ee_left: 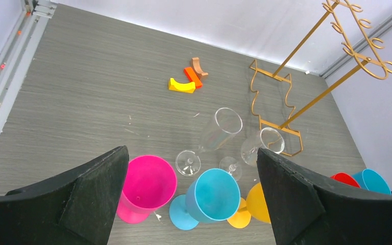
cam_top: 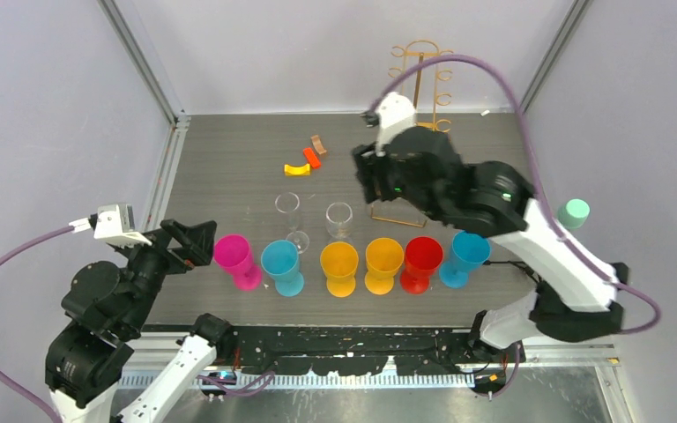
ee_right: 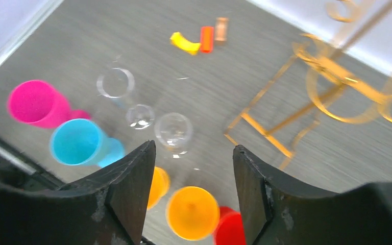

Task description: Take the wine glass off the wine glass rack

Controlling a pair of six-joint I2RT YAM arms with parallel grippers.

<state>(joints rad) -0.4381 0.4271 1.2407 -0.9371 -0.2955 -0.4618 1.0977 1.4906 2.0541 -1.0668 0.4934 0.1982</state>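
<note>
Top view: wine glass rack stands at back right, hooks look bare. Wine glass is upright on the table, stem vertical, just near-left of the rack base and behind the coloured cups. Right gripper hangs beside it, much nearer than left gripper at near left. Left wrist: fingers spread wide, nothing btwn; glass lies ahead-right, by the rack. Right wrist: jaws apart, empty; glass rim sits just beyond the fingertips, so prob. off the rack.

Pale lilac walls enclose a grey wood-grain tabletop
</note>
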